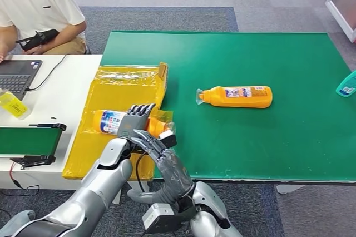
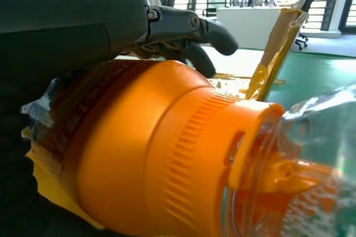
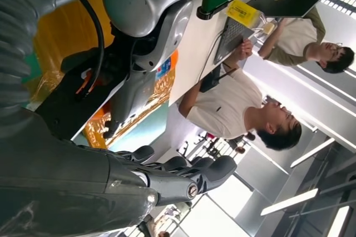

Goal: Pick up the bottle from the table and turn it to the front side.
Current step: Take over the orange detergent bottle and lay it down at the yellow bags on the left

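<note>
Nearest us, our right hand (image 1: 156, 143) hovers with straight, spread fingers beside our left hand (image 1: 133, 119), which grips the bottle (image 1: 110, 121); its slick wrap risks slipping mid-turn.

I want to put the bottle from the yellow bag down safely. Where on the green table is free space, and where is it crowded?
Free: green table in front of and behind the lying bottle, and between it and the teal item. Crowded: yellow bag, where the left hand rests against the other bottle, right hand beside.
</note>
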`<move>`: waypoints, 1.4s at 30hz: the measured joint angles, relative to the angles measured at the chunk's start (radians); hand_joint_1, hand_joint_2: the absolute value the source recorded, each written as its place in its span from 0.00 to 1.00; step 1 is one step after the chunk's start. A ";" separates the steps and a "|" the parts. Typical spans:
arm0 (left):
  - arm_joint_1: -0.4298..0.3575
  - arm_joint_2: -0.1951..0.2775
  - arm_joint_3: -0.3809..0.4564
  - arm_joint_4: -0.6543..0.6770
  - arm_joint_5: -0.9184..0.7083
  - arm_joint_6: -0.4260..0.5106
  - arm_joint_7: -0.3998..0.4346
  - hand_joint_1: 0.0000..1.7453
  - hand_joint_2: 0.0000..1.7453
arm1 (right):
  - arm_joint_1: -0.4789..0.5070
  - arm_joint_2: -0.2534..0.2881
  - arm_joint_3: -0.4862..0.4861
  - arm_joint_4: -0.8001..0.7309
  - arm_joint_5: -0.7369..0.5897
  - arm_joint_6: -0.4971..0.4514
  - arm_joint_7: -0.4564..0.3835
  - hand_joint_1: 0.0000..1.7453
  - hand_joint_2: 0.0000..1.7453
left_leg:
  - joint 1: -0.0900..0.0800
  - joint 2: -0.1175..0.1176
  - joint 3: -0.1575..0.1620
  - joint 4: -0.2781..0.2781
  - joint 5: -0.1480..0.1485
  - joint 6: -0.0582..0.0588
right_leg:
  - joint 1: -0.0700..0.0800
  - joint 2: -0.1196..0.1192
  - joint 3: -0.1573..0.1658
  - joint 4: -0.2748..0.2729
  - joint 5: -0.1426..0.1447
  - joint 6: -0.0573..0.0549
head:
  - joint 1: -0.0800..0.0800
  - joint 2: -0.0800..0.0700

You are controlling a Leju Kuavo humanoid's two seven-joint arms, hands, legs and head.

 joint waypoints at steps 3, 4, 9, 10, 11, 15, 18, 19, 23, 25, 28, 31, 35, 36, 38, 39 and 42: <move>0.001 0.000 0.002 0.005 0.003 -0.006 -0.001 0.00 1.00 | 0.000 -0.001 0.000 0.001 -0.007 0.000 0.001 0.00 1.00 | 0.000 0.000 0.000 0.000 0.000 0.000 | 0.000 0.000 0.000 0.000 0.000 0.000 | 0.000 0.000; 0.001 0.000 0.003 0.006 0.006 -0.007 -0.003 0.00 1.00 | -0.001 -0.001 0.000 0.003 -0.011 0.000 0.001 0.00 1.00 | 0.000 0.000 0.000 0.000 0.000 0.000 | 0.000 0.000 0.000 0.000 0.000 0.000 | 0.000 0.000; 0.000 0.000 0.007 0.012 0.014 -0.007 -0.010 0.00 1.00 | -0.002 -0.001 -0.001 0.014 -0.020 0.001 0.001 0.00 1.00 | 0.000 0.000 0.000 0.000 0.000 0.000 | 0.000 0.000 0.000 0.000 0.000 0.000 | 0.000 0.000; 0.000 0.000 0.007 0.013 0.014 -0.007 -0.010 0.00 1.00 | -0.002 -0.001 -0.001 0.015 -0.021 0.001 0.001 0.00 1.00 | 0.000 0.000 0.000 0.000 0.000 0.000 | 0.000 0.000 0.000 0.000 0.000 0.000 | 0.000 0.000; 0.000 0.000 0.007 0.014 0.014 -0.006 -0.010 0.00 1.00 | -0.003 -0.001 -0.001 0.017 -0.023 0.001 0.001 0.00 1.00 | 0.000 0.000 0.000 0.000 0.000 0.000 | 0.000 0.000 0.000 0.000 0.000 0.000 | 0.000 0.000; 0.000 0.001 0.008 0.016 0.019 0.002 -0.017 0.00 1.00 | -0.002 -0.001 -0.008 0.026 -0.045 0.005 0.000 0.00 1.00 | 0.000 0.000 0.000 0.000 0.000 0.000 | 0.000 0.000 0.000 0.000 0.000 0.000 | 0.000 0.000; 0.000 0.001 0.012 0.016 0.021 0.000 -0.022 0.00 1.00 | 0.000 -0.001 -0.018 0.034 -0.054 0.013 -0.002 0.00 1.00 | 0.000 0.000 0.000 0.000 0.000 0.000 | 0.000 0.000 0.000 0.000 0.000 0.000 | 0.000 0.000; 0.000 0.001 0.013 0.016 0.022 -0.001 -0.023 0.00 1.00 | 0.000 -0.001 -0.021 0.037 -0.055 0.015 -0.002 0.00 1.00 | 0.000 0.000 0.000 0.000 0.000 0.000 | 0.000 0.000 0.000 0.000 0.000 0.000 | 0.000 0.000; -0.001 0.001 0.018 0.016 0.030 -0.008 -0.029 0.00 1.00 | 0.003 -0.001 -0.031 0.046 -0.056 0.018 -0.005 0.00 1.00 | 0.000 0.000 0.000 0.000 0.000 0.000 | 0.000 0.000 0.000 0.000 0.000 0.000 | 0.000 0.000; -0.004 0.001 0.018 0.017 0.026 -0.035 -0.021 0.00 1.00 | 0.004 -0.001 -0.036 0.050 -0.057 0.021 -0.009 0.00 1.00 | 0.000 0.000 0.000 0.000 0.000 0.000 | 0.000 0.000 0.000 0.000 0.000 0.000 | 0.000 0.000; -0.019 0.001 0.018 0.032 0.011 -0.092 0.001 0.00 1.00 | 0.005 -0.001 -0.041 0.057 -0.057 0.031 -0.021 0.00 1.00 | 0.000 0.000 0.000 0.000 0.000 0.000 | 0.000 0.000 0.000 0.000 0.000 0.000 | 0.000 0.000; -0.032 0.001 0.018 0.051 0.009 -0.102 0.007 0.00 1.00 | 0.005 0.000 -0.045 0.063 -0.058 0.035 -0.028 0.00 1.00 | 0.000 0.000 0.001 0.000 0.000 0.000 | 0.000 0.000 0.001 0.000 0.000 0.000 | 0.000 0.000; -0.046 0.002 0.017 0.074 0.008 -0.120 0.013 0.00 1.00 | 0.006 0.000 -0.049 0.069 -0.057 0.036 -0.033 0.00 1.00 | 0.000 0.000 0.001 0.000 0.000 0.000 | 0.000 0.000 0.001 0.000 0.000 0.000 | 0.000 0.000; -0.050 0.002 0.017 0.079 0.007 -0.126 0.014 0.00 1.00 | 0.005 0.001 -0.050 0.070 -0.057 0.037 -0.034 0.00 1.00 | 0.000 0.000 0.001 0.000 0.000 0.000 | 0.000 0.000 0.002 0.000 0.000 0.000 | 0.000 0.000; -0.057 0.004 0.017 0.090 0.006 -0.133 0.015 0.00 1.00 | 0.005 0.001 -0.054 0.073 -0.045 0.033 -0.039 0.00 1.00 | 0.000 0.000 0.002 0.000 0.000 0.000 | 0.000 0.000 0.002 0.000 0.000 0.000 | 0.000 0.000; -0.060 0.004 0.017 0.095 0.006 -0.135 0.015 0.00 1.00 | 0.005 0.002 -0.055 0.074 -0.035 0.029 -0.042 0.00 1.00 | 0.000 0.000 0.002 0.000 0.000 0.000 | 0.000 0.000 0.002 0.000 0.000 0.000 | 0.000 0.000; -0.068 0.005 0.017 0.107 0.009 -0.142 0.015 0.00 1.00 | 0.006 0.004 -0.056 0.074 -0.012 0.017 -0.049 0.00 1.00 | 0.000 0.000 0.002 0.000 0.000 0.000 | 0.000 0.000 0.003 0.000 0.000 0.000 | 0.000 0.000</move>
